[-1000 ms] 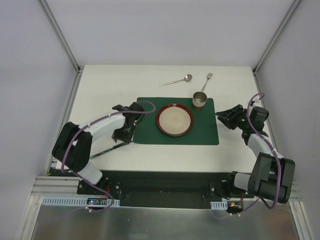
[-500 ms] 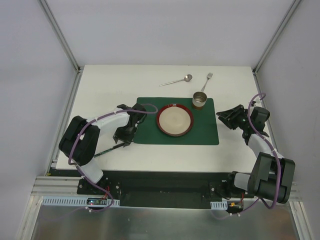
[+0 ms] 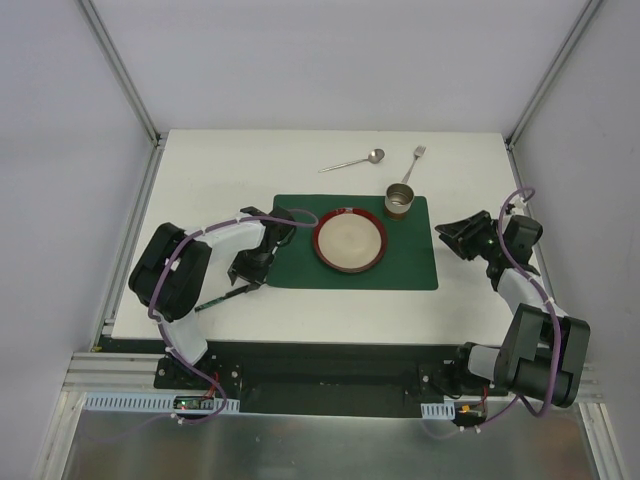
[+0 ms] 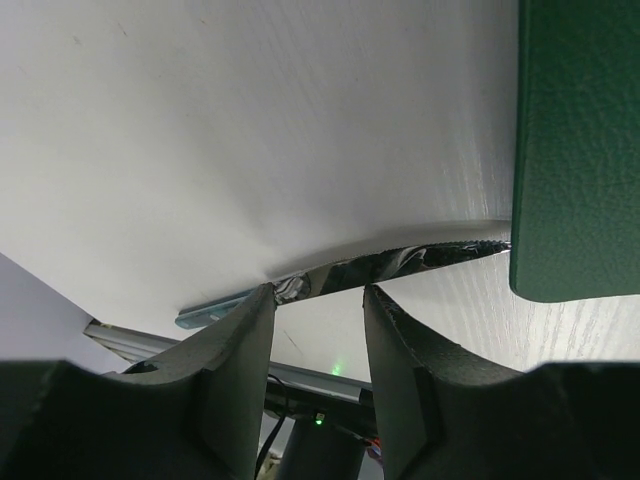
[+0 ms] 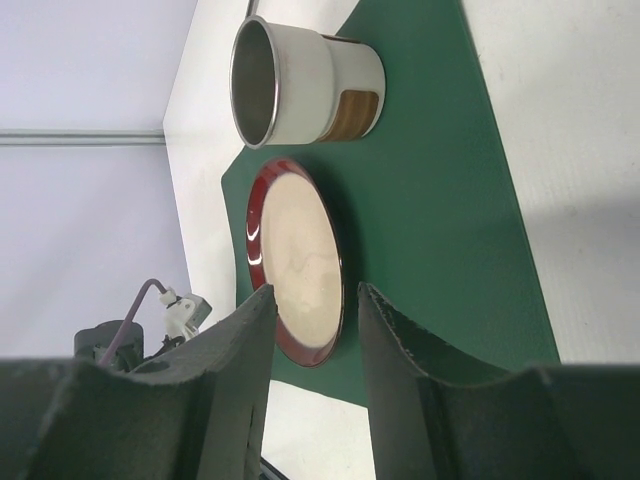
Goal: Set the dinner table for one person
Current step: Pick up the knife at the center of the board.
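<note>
Under left hand (image 4: 318,296), spread apart, lies dinner table (image 4: 250,130) w/ knife (image 4: 400,265), poss. touching its tips.

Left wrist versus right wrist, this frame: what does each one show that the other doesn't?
Only the left wrist: a shiny knife lying on the dinner table just beyond the left gripper's open fingertips, its tip at the edge of the green placemat. Only the right wrist: the plate and the metal cup, both on the placemat, past the open right gripper. Both: the green placemat and the white dinner table.
</note>
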You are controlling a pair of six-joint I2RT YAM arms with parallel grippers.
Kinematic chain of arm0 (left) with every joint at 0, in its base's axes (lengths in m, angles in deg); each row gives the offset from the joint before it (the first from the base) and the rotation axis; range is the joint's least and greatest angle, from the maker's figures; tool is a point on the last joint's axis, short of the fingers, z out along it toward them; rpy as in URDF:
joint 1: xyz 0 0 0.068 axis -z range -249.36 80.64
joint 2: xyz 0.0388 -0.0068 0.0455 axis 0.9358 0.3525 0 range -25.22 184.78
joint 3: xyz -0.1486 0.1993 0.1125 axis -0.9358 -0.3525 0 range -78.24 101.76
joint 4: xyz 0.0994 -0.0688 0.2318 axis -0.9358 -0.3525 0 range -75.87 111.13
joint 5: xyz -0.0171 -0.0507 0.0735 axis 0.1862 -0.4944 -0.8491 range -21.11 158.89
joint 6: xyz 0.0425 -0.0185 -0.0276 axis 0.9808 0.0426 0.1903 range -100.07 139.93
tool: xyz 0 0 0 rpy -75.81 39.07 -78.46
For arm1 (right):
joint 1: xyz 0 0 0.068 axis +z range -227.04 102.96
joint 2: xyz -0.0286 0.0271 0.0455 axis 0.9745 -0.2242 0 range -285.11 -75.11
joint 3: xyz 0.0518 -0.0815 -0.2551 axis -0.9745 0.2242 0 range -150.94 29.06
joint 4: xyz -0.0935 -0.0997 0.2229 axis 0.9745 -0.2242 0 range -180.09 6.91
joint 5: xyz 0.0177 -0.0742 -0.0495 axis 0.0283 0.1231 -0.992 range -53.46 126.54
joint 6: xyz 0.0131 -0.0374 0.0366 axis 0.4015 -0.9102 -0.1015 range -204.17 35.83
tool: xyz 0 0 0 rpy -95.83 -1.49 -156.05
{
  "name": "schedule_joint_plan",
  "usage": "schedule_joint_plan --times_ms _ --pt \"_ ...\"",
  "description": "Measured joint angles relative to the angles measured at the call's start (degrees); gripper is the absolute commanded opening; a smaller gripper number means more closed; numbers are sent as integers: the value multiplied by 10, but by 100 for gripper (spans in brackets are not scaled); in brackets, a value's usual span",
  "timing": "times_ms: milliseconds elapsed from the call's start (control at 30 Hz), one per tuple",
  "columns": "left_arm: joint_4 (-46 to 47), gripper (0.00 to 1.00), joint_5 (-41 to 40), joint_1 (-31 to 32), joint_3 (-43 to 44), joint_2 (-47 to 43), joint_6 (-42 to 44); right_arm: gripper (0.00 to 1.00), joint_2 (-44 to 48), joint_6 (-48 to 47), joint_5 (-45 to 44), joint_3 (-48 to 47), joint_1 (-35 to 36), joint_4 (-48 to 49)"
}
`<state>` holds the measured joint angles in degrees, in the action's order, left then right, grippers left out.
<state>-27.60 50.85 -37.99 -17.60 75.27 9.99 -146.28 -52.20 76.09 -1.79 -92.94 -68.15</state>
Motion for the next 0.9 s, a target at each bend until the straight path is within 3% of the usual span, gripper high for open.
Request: schedule_joint_plan --times_ms 567,900 --pt "0 38 0 -14 0 2 7 41 3 0 8 10 -16 3" --pt "-19 35 1 -20 32 48 17 40 15 2 18 11 -28 3"
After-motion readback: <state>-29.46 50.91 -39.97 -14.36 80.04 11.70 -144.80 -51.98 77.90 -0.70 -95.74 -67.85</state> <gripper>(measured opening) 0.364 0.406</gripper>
